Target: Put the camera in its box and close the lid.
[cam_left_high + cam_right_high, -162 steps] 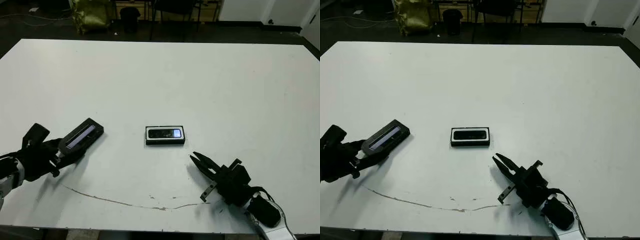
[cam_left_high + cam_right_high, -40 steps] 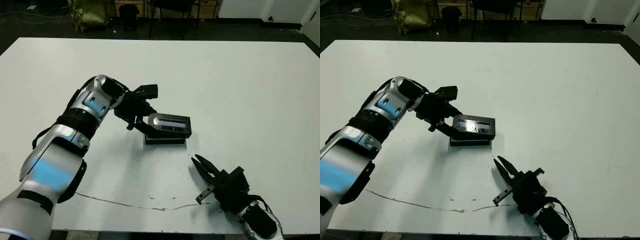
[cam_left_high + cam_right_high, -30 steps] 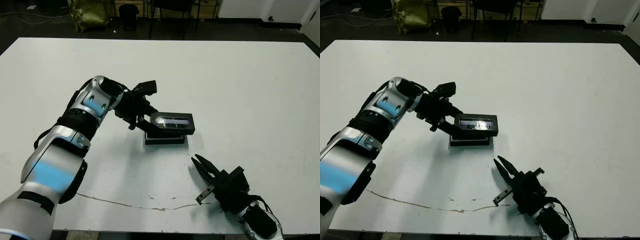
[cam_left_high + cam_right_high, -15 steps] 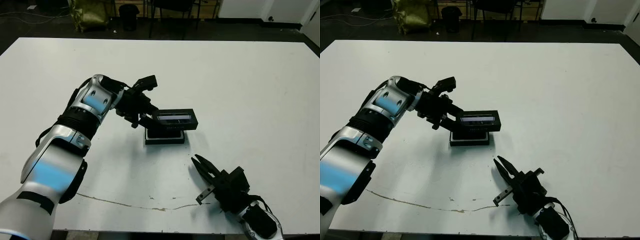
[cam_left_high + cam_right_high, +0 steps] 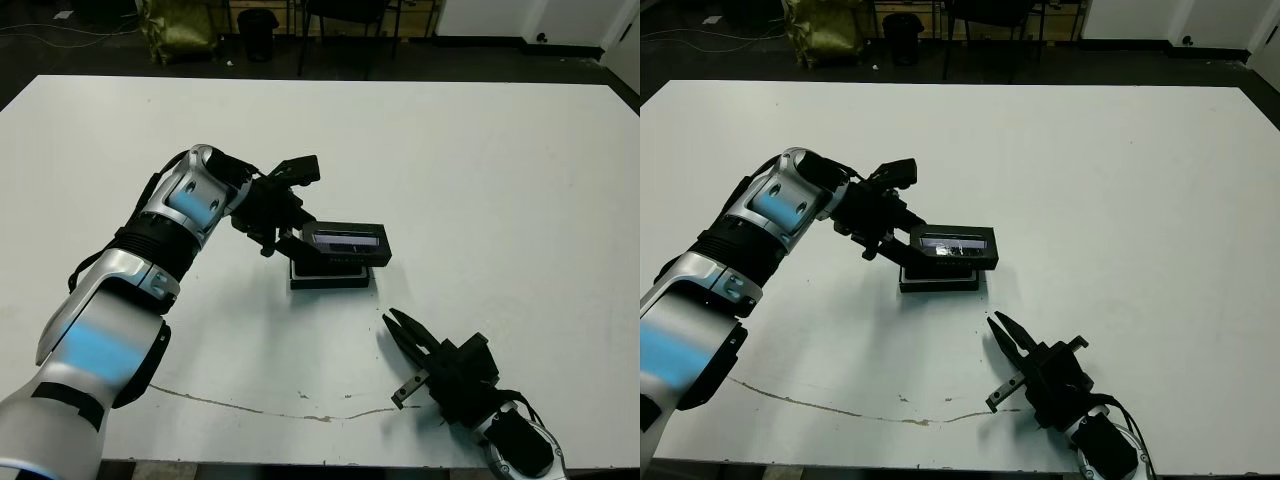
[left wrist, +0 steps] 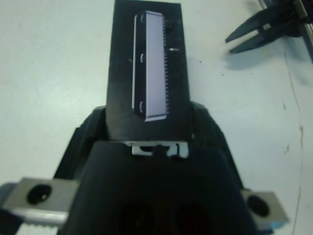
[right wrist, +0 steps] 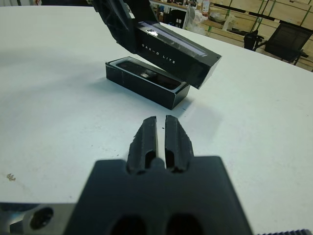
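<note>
- The step in hand was the closing: the left gripper [image 5: 285, 225] had its fingers clamped on one end of the lid [image 5: 345, 243] and held it just above the box [image 5: 330, 275], not yet seated.
- The lid hung tilted, grey strip up. In the right wrist view its free end jutted past the box's end while the gripped end stood higher, with a clear gap between the two.
- The box sat near the middle of the table [image 5: 500, 160], somewhat toward the near edge. The camera [image 7: 144, 74] lay inside it as a dark bar, so the first half of the task looked done.
- The right gripper [image 5: 402, 333] rested on the table near the near edge, well apart from the box, its fingers almost together and empty.
- The next move, as I judged it, called for drawing the lid back until its ends matched the box, levelling it, then pressing straight down. A skewed descent could have caught a wall and shoved the box.
</note>
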You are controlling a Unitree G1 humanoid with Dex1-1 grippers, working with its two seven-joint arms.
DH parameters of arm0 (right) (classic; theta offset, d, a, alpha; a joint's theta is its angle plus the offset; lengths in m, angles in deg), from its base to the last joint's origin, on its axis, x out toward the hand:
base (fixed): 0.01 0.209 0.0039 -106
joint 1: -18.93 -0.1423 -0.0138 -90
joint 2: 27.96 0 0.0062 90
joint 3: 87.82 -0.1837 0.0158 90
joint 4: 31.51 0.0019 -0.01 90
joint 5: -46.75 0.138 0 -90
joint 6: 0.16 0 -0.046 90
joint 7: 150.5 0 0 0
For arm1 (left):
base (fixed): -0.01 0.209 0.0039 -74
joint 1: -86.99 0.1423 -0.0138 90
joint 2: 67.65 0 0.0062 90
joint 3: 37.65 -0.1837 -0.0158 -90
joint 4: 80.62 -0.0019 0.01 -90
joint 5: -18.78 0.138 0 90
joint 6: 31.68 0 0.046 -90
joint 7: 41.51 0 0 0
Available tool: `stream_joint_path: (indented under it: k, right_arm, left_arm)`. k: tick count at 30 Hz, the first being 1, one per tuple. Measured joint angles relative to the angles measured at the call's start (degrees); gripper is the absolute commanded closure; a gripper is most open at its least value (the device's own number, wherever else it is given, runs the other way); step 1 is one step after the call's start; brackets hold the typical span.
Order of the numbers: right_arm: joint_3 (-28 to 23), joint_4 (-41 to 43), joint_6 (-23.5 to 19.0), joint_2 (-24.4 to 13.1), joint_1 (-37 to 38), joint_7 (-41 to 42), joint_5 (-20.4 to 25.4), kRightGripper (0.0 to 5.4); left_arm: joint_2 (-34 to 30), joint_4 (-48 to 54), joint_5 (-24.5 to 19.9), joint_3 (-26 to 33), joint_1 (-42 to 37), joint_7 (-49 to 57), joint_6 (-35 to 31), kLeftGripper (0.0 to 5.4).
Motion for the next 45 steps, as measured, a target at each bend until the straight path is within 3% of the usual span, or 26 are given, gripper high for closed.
stream_joint_path:
  k: [28,45]
  right_arm:
    - [0.0,-0.5,0.5,0.1,-0.2,0.0,0.1,5.40]
    - [0.0,-0.8,0.6,0.2,-0.5,0.3,0.4,5.40]
  left_arm:
    - [0.0,-0.2,0.7,-2.2,1.9,-0.3,-0.8,2.99]
    - [0.0,-1.0,2.1,-2.6,2.6,0.8,2.3,2.99]
